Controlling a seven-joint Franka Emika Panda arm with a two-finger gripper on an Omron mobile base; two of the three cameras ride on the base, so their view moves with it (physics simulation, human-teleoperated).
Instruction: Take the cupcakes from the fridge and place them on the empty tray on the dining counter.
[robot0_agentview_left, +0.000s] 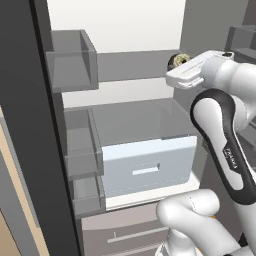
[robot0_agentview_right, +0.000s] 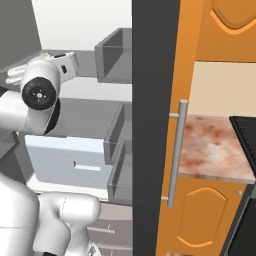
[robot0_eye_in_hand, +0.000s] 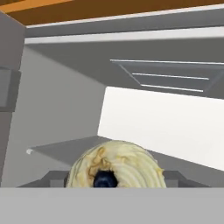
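Item: dark brown cupcake with pale cream swirled top (robot0_eye_in_hand: 116, 166), held in the gripper, high in front of the open grey steel fridge (robot0_agentview_left: 145, 120). In the left base view the cupcake (robot0_agentview_left: 176, 61) peeps out just behind the white arm's hand, close against it.

Item: two-finger gripper (robot0_agentview_left: 175, 70), high in front of the fridge; fingers closed on either side of the cupcake, holding it.

Item: white drawer with handle slot (robot0_agentview_left: 147, 164), below.

Item: pinkish-brown marbled counter top (robot0_agentview_right: 212, 145), beside the fridge door.
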